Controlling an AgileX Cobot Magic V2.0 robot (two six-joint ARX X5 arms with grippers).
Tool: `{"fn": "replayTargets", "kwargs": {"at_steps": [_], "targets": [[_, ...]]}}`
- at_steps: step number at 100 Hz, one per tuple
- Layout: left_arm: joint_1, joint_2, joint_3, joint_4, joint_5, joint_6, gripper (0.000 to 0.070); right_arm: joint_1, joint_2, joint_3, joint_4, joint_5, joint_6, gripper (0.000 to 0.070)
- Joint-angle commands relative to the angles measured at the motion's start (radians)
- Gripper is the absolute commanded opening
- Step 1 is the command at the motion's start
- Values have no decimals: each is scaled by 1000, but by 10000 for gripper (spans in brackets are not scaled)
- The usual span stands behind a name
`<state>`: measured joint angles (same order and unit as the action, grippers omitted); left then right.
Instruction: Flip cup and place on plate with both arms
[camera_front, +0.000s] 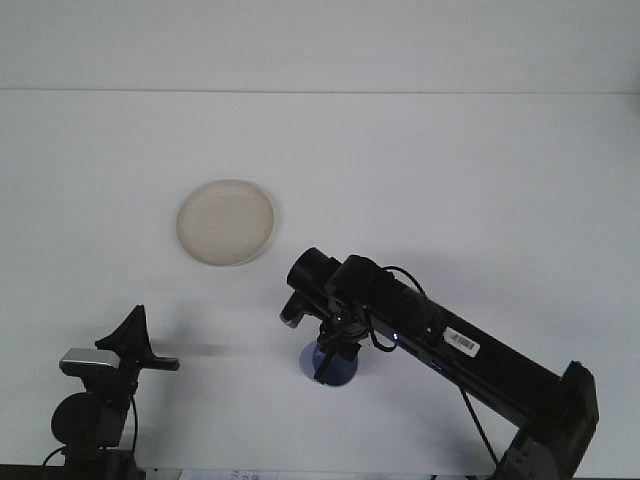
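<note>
The blue cup (330, 366) sits low on the white table (450, 180), directly beneath the wrist of the right arm's gripper (335, 350), which reaches in from the lower right and points down at it. The cup's open mouth shows under the black hardware, so it is mouth up, and its long axis appears roughly upright. The right fingers are hidden by the wrist and cables; they seem to be around the cup's upper part, but how far they are opened or whether they grip it cannot be told. The cream plate (226, 222) lies well apart, up and to the left of the cup, bare. The left gripper (135, 340) rests low at the left edge of the table, its dark fingers seemingly drawn together to a point and holding nothing. Judged from this, the plate lies nearer the left arm's side, so the cup stands between the two arms, within the left arm's likely reach for a handover.
</note>
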<state>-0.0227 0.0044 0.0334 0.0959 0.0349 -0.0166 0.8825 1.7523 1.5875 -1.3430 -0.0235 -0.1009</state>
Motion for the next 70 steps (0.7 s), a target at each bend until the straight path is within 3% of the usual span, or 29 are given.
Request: {"fn": "replayTargets", "kwargs": {"at_steps": [1,21,27,35,44,70], "targets": [[-2,-1,-18,10,7,-2,15,10,37,21,-28,-8,-11,0],[-2,-1,-18,10,7,-2,15,10,58,21,-27,-6,-11,28],[-2,-1,-18,10,7,-2,15,10,58,21,-27,-7,-11,131],[-2,-1,-18,10,7,-2,15,10,58,22,-27,-8,-8,332],[-2,-1,-18,10,7,-2,15,9,58,23,-27,-8,-7,456],[-2,-1,-18,10,7,-2,15,9,57,23,-22,-63,-9,472]]}}
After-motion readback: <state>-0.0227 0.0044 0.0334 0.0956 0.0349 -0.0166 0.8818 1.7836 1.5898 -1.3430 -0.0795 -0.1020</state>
